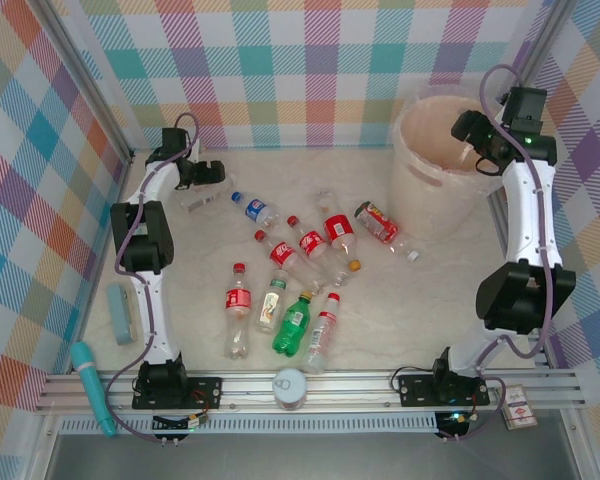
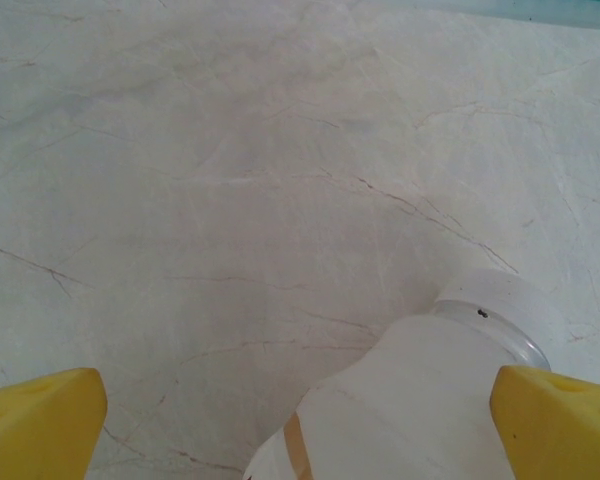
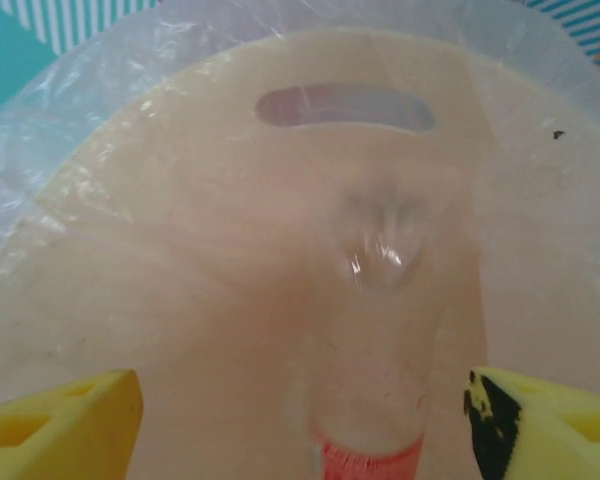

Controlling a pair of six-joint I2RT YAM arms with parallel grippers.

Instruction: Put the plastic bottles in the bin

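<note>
The left gripper (image 2: pixel 298 405) stands wide open low over the table (image 2: pixel 230 180), a pale marbled surface with fine dark veins. Its yellow fingers (image 2: pixel 40 425) bracket a clear bottle (image 2: pixel 410 400) lying on its side. The bottle is smooth and cloudy-white, with a rounded shoulder, a pale cap and a thin tan stripe. The left finger is well clear of it (on the right side I cannot tell whether finger and bottle touch). From above, this gripper (image 1: pixel 212 172) is at the far left of the table.

The right gripper (image 3: pixel 305 410) is also spread wide, holding nothing, over the mouth of the bin (image 3: pixel 180 250). A red-labelled bottle (image 3: pixel 370 400), clear and blurred, sits between the yellow fingers (image 3: pixel 60 420), touching neither. The bin is a round peach plastic tub with matte walls, an oval handle slot (image 3: pixel 345 108) and a crinkled clear liner (image 3: pixel 80 110) folded over its rim. In the overhead view the bin (image 1: pixel 430 185) stands at the far right, with the right gripper (image 1: pixel 472 135) above it.

The other plastic bottles (image 1: pixel 310 240) lie scattered on their sides mid-table, left of the bin. Most are clear with red labels and red caps; one is green (image 1: pixel 293 322) and one is blue-capped (image 1: pixel 252 208).
</note>
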